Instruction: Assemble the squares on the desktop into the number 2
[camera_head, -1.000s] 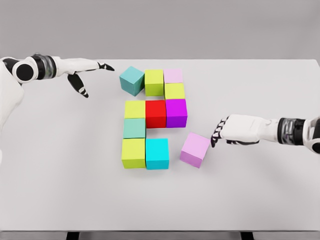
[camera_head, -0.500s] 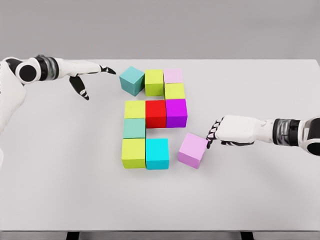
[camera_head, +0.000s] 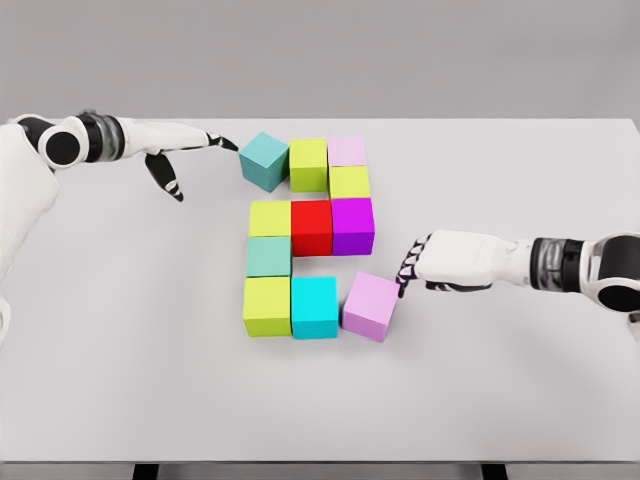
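Observation:
Coloured cubes stand in a block pattern on the white table (camera_head: 520, 380). The top row holds a skewed teal cube (camera_head: 264, 161), a lime cube (camera_head: 308, 164) and a pale pink cube (camera_head: 347, 152), with a yellow-green cube (camera_head: 349, 182) under the pink one. Below run a yellow-green (camera_head: 269, 218), a red (camera_head: 311, 227) and a magenta cube (camera_head: 352, 225), then a sea-green cube (camera_head: 268, 256), a lime cube (camera_head: 266, 305) and a cyan cube (camera_head: 314, 306). A lilac cube (camera_head: 370, 306) sits tilted beside the cyan one. My right hand (camera_head: 412, 268) has curled fingers touching the lilac cube's right edge. My left hand (camera_head: 205, 150) is open, its fingertips by the teal cube.
The table's near edge runs along the bottom of the head view.
My right hand has pushed the lilac cube leftward, close to the cyan cube. My left hand has moved right toward the teal cube.

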